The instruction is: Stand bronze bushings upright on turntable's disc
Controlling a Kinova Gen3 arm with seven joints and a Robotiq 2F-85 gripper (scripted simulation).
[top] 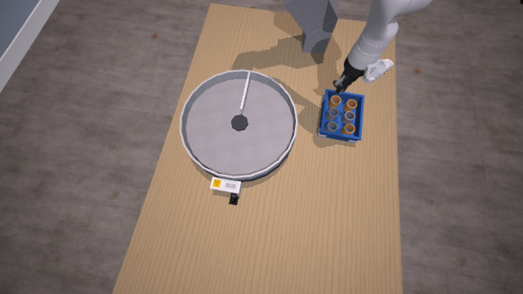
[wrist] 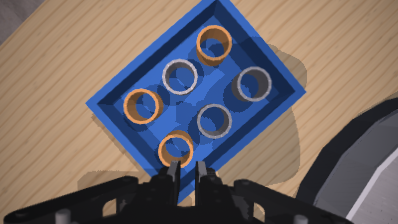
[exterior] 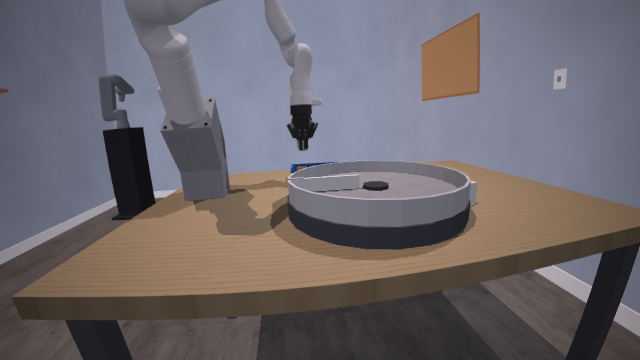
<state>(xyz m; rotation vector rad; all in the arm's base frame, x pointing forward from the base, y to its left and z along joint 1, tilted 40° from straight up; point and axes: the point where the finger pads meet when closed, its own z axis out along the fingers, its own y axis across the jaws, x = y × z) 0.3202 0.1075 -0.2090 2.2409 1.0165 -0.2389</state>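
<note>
A blue crate (top: 341, 136) (exterior: 310, 164) (wrist: 152, 56) holds three bronze bushings (top: 335, 100) (top: 350, 104) (top: 348, 129) and three steel bushings (top: 333, 112) (top: 348, 117) (top: 332, 126), all upright. In the wrist view the bronze ones (wrist: 214, 44) (wrist: 143, 105) (wrist: 176, 149) and the steel ones (wrist: 180, 76) (wrist: 254, 83) (wrist: 214, 120) show from above. My gripper (top: 338, 86) (exterior: 303, 146) (wrist: 187, 173) hangs well above the crate's near corner, by one bronze bushing; its fingers are nearly together and empty. The turntable's grey disc (top: 229, 139) (exterior: 415, 185) with its dark hub (top: 239, 122) (exterior: 375, 185) is bare.
A white bar (top: 245, 91) (exterior: 325, 181) runs from the hub to the turntable's raised rim (top: 185, 140) (wrist: 360, 165). The arm's grey base (top: 316, 28) (exterior: 197, 155) stands at the table's back. A black stand (exterior: 127, 170) is off the table. A label plate (top: 225, 184) sits at the turntable's front.
</note>
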